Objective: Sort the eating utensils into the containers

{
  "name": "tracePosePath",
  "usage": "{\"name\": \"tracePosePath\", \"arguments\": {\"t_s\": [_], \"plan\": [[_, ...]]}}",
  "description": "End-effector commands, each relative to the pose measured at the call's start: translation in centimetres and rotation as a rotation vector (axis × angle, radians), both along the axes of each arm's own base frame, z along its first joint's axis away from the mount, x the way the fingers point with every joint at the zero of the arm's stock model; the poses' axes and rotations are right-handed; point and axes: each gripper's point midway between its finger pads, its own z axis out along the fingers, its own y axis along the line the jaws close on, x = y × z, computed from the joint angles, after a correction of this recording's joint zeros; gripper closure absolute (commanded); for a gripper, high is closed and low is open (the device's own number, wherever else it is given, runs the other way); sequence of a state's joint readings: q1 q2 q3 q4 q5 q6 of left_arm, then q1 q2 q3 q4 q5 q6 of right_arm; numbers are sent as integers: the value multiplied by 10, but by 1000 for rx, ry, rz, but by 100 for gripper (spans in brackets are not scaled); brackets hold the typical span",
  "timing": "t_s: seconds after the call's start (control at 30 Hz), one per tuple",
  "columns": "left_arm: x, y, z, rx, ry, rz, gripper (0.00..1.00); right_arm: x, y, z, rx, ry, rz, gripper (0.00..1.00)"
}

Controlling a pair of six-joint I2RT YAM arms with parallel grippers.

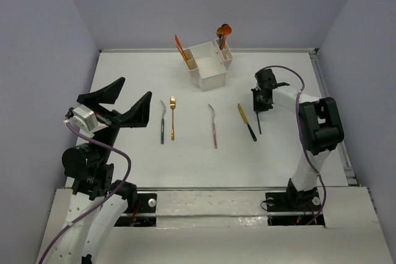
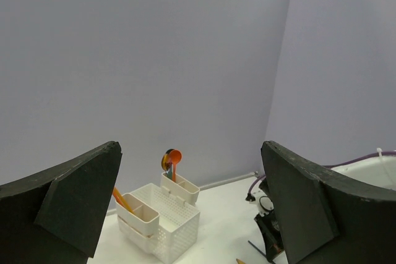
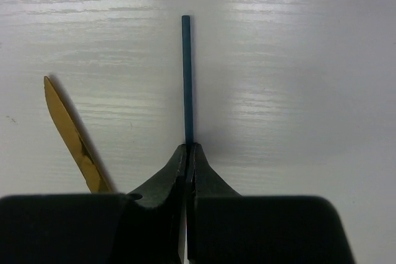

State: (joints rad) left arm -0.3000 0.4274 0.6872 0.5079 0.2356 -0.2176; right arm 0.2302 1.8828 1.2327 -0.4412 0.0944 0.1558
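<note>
The white container [image 1: 209, 65] stands at the back middle of the table, also in the left wrist view [image 2: 162, 217]. An orange utensil [image 1: 180, 47] leans in its left narrow compartment, and an orange spoon [image 1: 223, 31] with other pieces stands in the right one. My right gripper [image 3: 187, 146] is shut on a slim teal utensil [image 3: 186, 78], which lies along the table [image 1: 258, 122]. Beside it lies a gold-bladed knife [image 1: 246, 120] [image 3: 71, 134]. A gold fork [image 1: 172, 117], a black-handled piece [image 1: 162, 122] and a purple-handled piece [image 1: 213, 126] lie mid-table. My left gripper [image 1: 134, 88] is raised, open and holds nothing.
A raised rail [image 1: 333, 115] runs along the table's right edge, close to the right arm. Grey walls enclose the table at the back and on both sides. The left gripper's fingers [image 2: 74, 208] frame the left wrist view.
</note>
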Motion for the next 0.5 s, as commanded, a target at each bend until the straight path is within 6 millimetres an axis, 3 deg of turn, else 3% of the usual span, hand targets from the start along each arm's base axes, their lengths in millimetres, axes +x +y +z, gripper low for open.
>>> {"name": "tracePosePath", "arguments": {"t_s": [0.0,0.1,0.13,0.17,0.27,0.3,0.4,0.47], "plan": [[-17,2,24,-17,-88,-11,1,21,0,42,7,-161,-4,100],[-16,2,24,-17,-86,-11,1,41,16,108,117,-384,20,100],[-17,2,25,-16,-88,-12,1,43,33,128,177,-440,63,100],[-16,2,25,-18,-87,-12,1,48,53,163,238,-555,101,100],[-14,2,23,-15,-80,-11,1,57,97,223,348,-755,189,100],[-13,1,22,-14,-77,-11,1,56,121,240,382,-805,235,100],[-10,0,21,-11,-71,-10,1,68,166,270,451,-931,304,100],[-9,1,21,-11,-69,-9,1,71,202,310,494,-1069,366,100]]}}
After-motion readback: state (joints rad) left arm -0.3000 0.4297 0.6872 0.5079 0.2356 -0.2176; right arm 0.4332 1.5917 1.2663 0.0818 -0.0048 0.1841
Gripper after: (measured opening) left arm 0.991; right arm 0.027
